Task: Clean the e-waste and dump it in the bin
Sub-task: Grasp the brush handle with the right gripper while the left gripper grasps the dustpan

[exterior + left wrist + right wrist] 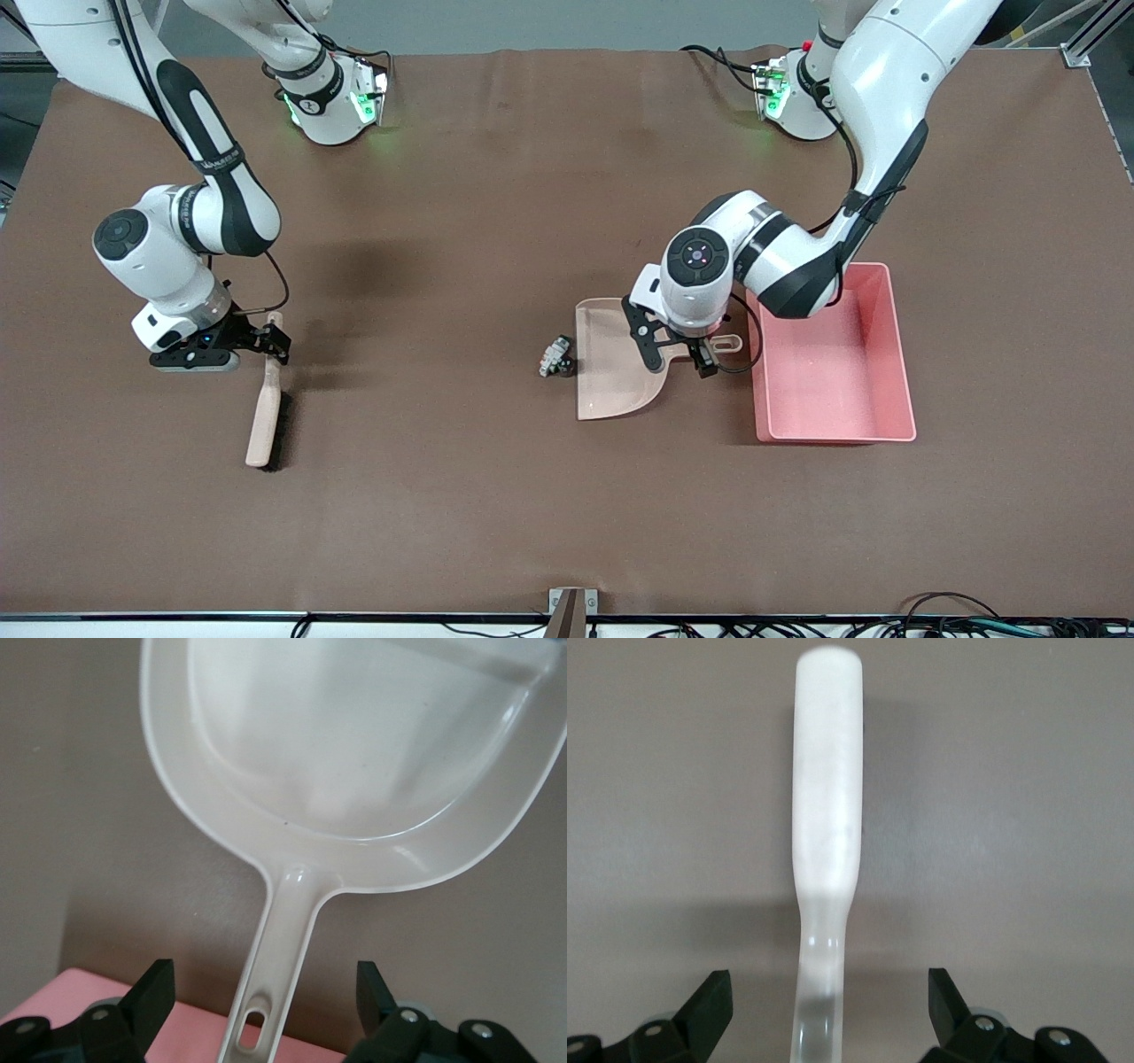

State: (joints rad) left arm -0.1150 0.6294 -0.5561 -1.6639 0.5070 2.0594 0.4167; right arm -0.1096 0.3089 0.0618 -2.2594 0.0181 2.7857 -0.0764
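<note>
The e-waste [556,356], a white-grey part and a dark chip, lies on the table against the open edge of the beige dustpan [611,363], toward the right arm's end. The pink bin [833,390] stands beside the dustpan's handle, toward the left arm's end. My left gripper [680,359] is open, its fingers on either side of the dustpan handle [282,930] without touching it. My right gripper [276,344] is open over the handle end of the brush [264,403]. In the right wrist view, the brush handle [826,815] runs between the open fingers [709,1001].
The brush lies flat on the brown table toward the right arm's end, bristles toward the front camera. The bin's pink edge [62,992] shows under the left gripper [263,1001]. Cables run along the table's front edge [930,625].
</note>
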